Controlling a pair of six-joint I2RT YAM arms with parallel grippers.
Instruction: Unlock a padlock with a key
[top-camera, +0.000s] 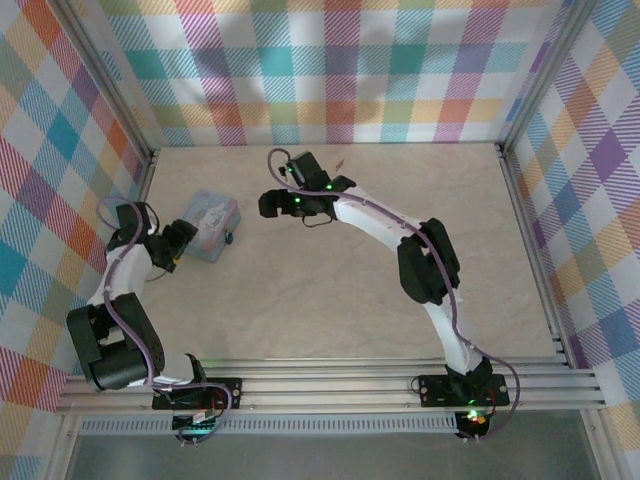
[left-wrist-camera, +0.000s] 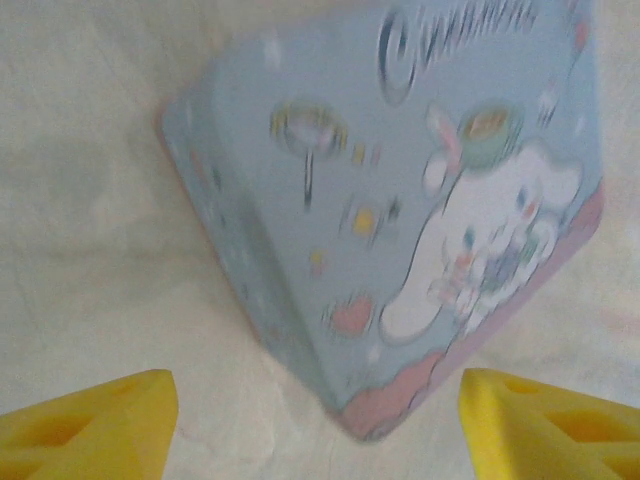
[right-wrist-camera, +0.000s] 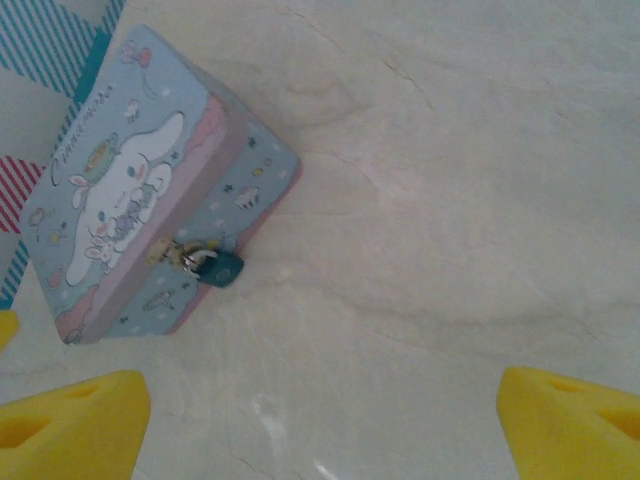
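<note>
A pale blue cartoon tin (top-camera: 210, 224) lies at the left of the table. The padlock (right-wrist-camera: 220, 268), tiny and dark bluish, hangs from the clasp on the tin's side; it is a dark speck (top-camera: 229, 238) in the top view. My left gripper (top-camera: 180, 246) is just left of the tin and open. One corner of the tin (left-wrist-camera: 400, 200) points between its yellow fingers (left-wrist-camera: 90, 420) without touching them. My right gripper (top-camera: 270, 205) hovers to the tin's right, open and empty, its fingertips (right-wrist-camera: 570, 420) over bare table. The key is out of view.
Checked walls with metal rails enclose the table on three sides. A small thin dark thing (top-camera: 341, 160) lies near the back wall, too small to tell what it is. Bare tabletop (top-camera: 330, 300) stretches across the middle and right.
</note>
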